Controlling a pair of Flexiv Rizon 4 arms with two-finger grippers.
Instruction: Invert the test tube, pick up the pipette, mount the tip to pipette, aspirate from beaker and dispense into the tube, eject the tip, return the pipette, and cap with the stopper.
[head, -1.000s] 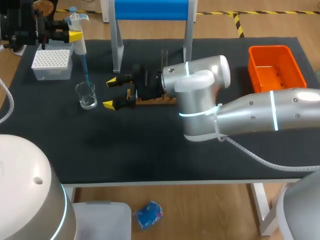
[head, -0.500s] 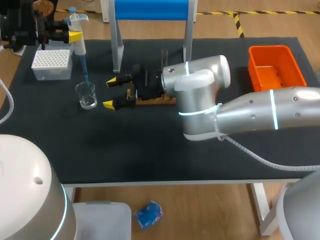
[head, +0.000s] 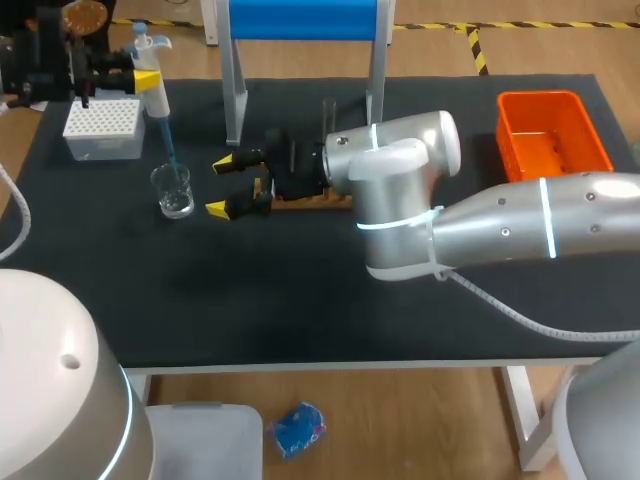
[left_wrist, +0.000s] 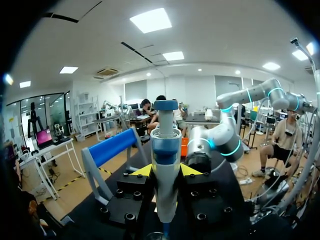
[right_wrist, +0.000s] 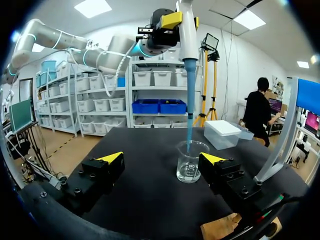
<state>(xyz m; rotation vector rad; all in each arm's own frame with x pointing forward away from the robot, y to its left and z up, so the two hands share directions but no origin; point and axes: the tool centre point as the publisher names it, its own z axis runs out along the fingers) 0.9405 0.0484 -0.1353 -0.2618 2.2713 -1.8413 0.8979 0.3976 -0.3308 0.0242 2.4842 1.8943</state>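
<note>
Overhead, in the head view, the left gripper (head: 146, 80) is clamped on the pipette (head: 155, 92), which hangs upright with its blue tip (head: 170, 150) reaching into the mouth of the beaker (head: 175, 190). The step in hand is judged to be aspiration. The right gripper (head: 220, 186) lies just beside the beaker, fingers apart and holding nothing, between the beaker and the wooden rack (head: 310, 202). A thin test tube (head: 328, 110) appears to stand at the rack (partly hidden by the right arm). A tip box (head: 102, 128) sits near the beaker, and an orange bin (head: 553, 135) is well apart on the table (head: 300, 300).

Left wrist view: both yellow fingertips (left_wrist: 141, 171) press the pipette body from opposite sides.

Right wrist view: the beaker (right_wrist: 190, 162) stands ahead of the spread fingers, untouched. The tip's end is inside the rim, seemingly above the shallow liquid, though contact cannot be told. The next move probably calls for the tip to be sunk before drawing, then carried to the tube. The right gripper and arm lie across that path, the main obstruction
</note>
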